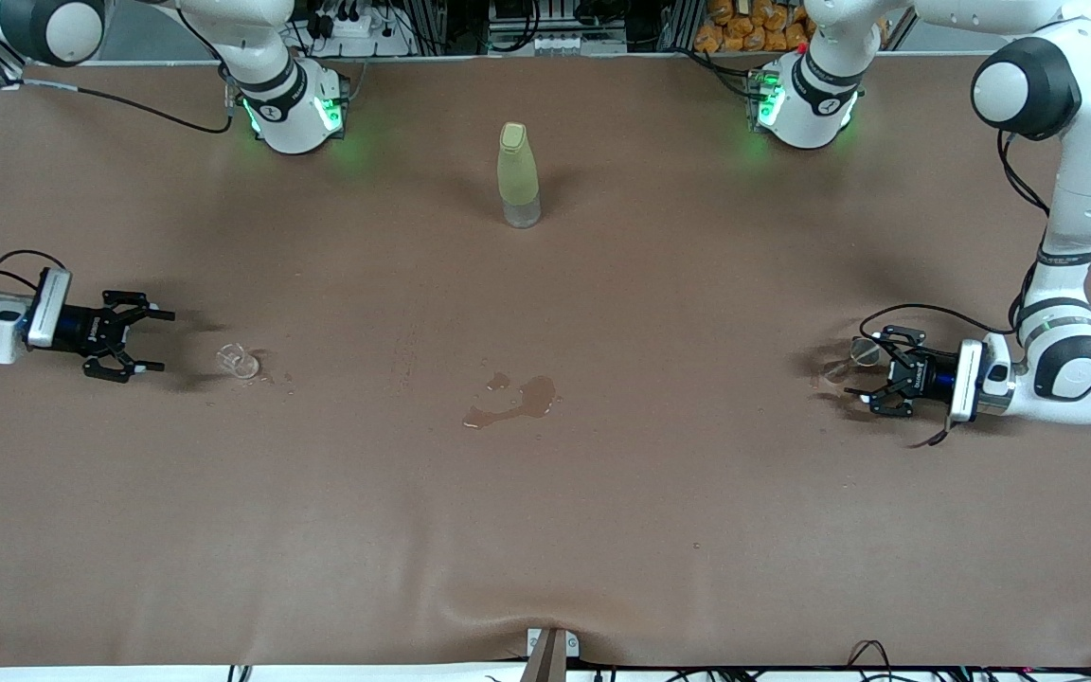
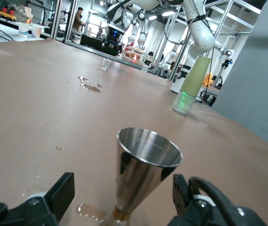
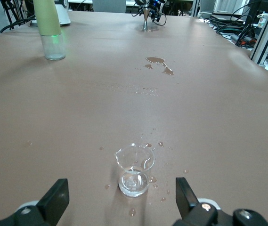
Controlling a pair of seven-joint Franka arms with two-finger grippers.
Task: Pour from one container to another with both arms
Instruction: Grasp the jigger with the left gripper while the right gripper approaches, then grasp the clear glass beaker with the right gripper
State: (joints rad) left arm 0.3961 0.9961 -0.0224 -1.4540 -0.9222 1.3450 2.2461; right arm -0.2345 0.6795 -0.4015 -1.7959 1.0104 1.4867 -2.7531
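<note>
A steel cone-shaped cup (image 2: 145, 165) stands upright on the brown table toward the left arm's end, also seen as the cup (image 1: 863, 352). My left gripper (image 1: 863, 365) is low at the table and open, with its fingers (image 2: 60, 193) on either side of the cup and a gap to each. A small clear glass beaker (image 3: 134, 169) stands upright toward the right arm's end, shown too as the beaker (image 1: 241, 360). My right gripper (image 1: 167, 341) is open and points at the beaker, which stands a little ahead of its fingertips (image 3: 56, 197), untouched.
A tall pale green bottle (image 1: 519, 175) stands at the middle of the table, near the robots' bases. A puddle of liquid (image 1: 517, 398) lies mid-table, nearer the front camera. Drops wet the cloth around the beaker (image 3: 157, 181) and by the cup (image 2: 91, 212).
</note>
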